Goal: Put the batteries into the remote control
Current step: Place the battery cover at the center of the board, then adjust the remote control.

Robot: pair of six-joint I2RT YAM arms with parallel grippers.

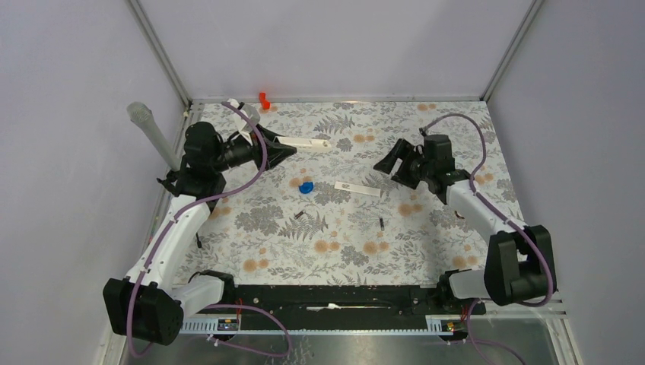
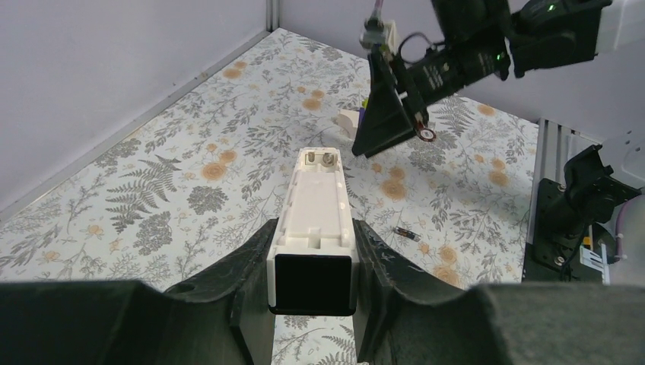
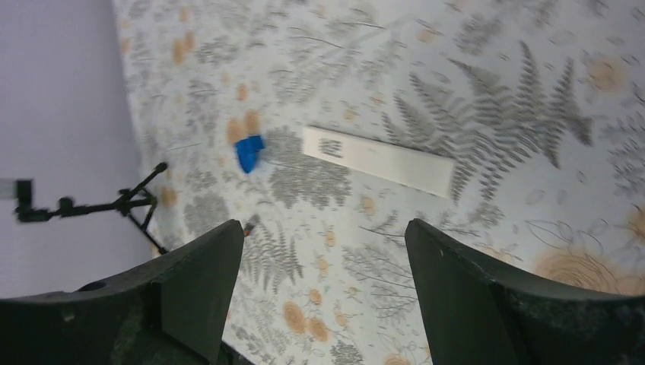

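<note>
My left gripper [image 1: 287, 149] is shut on the white remote control [image 1: 308, 142] and holds it above the table's far left, pointing right. In the left wrist view the remote [image 2: 316, 198] sits between my fingers [image 2: 251, 266], its open compartment up, with no battery inside. One battery [image 1: 300, 214] lies left of centre and another [image 1: 380, 223] lies right of centre; one also shows in the left wrist view [image 2: 406, 233]. My right gripper [image 1: 386, 161] is open and empty above the table just right of centre. In its wrist view [image 3: 323, 228] a battery end [image 3: 249, 225] peeks past the left finger.
The flat white cover strip [image 1: 357, 189] lies mid-table, also in the right wrist view [image 3: 378, 160]. A blue blob [image 1: 306, 187] sits left of it. An orange piece [image 1: 264, 99] stands at the back edge. A small dark bit [image 1: 459, 215] lies under the right arm.
</note>
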